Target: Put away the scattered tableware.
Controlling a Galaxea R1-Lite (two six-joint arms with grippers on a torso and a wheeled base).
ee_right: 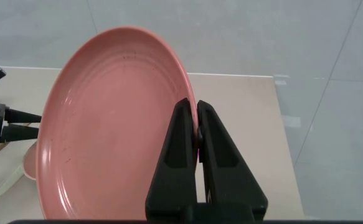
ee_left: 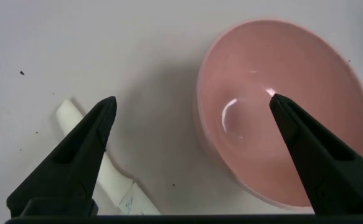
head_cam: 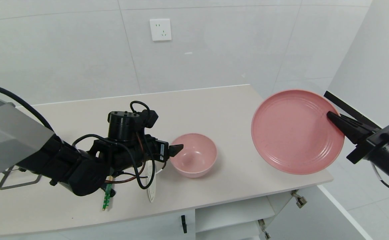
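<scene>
Pink plate (head_cam: 294, 133) held tilted in the air at the right end of the table (head_cam: 214, 103), its rim pinched between the closed right jaws, pink bowl (head_cam: 194, 158) set on the table, one side of its rim bracketed by the wide-open, empty left jaws, white spoon (ee_left: 116, 180) lying just beside.

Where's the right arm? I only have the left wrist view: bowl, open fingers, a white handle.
Observer: The right gripper is shut on the rim of a pink plate, held tilted above the right end of the counter.
Operator: Anything else lying around?
Observer: Green chopsticks lie near the front edge, beside the white spoon.
Operator: Where is the bowl on the counter?
Observer: The pink bowl sits toward the front, between the left gripper and the plate.
</scene>
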